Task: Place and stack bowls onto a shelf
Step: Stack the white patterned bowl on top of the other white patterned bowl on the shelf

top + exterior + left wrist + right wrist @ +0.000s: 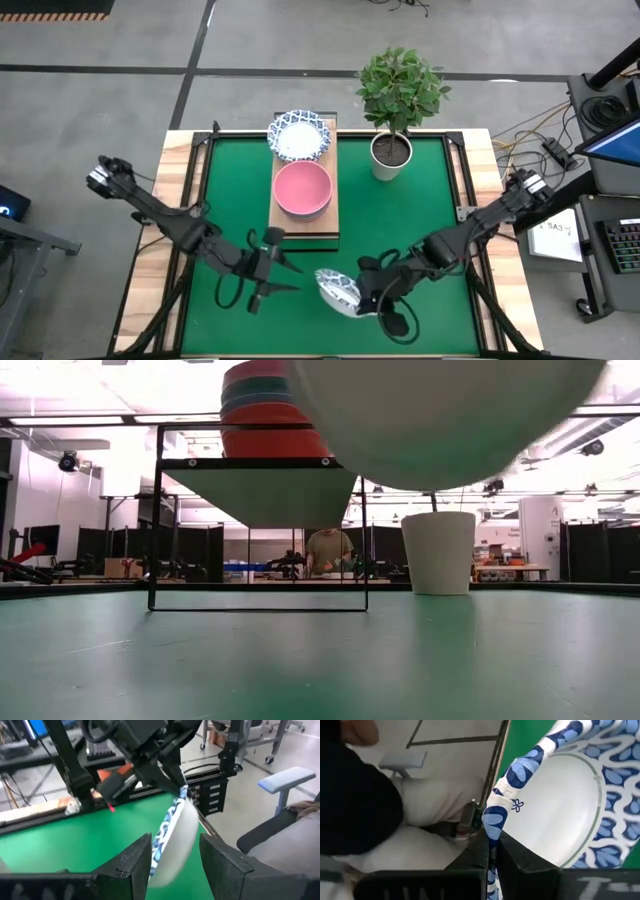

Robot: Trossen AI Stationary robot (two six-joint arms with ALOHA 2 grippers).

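The light-wood shelf (305, 222) stands at the middle of the green mat. On it rest a white bowl with a blue patterned rim (298, 136) at the far end and a pink bowl (303, 188), which tops a stack of coloured bowls (270, 410). My right gripper (362, 297) is near the front edge, shut on another white-and-blue bowl (338, 290). My left gripper (292, 276) stands open just left of that bowl, its fingers (135, 865) pointing at it and apart from it. My right gripper pinches the bowl's blue patterned rim (493, 827) between its two fingers, one on the inner wall and one on the outer. The bowl is lifted clear of the mat and tilted steeply, almost on edge, with its white underside (440, 420) hanging well above the mat.
A leafy plant in a white pot (390, 155) stands on the mat right of the shelf's far end. A person (327, 550) is in the room beyond the table. Bare green mat (430, 220) lies right of the shelf and in front of it.
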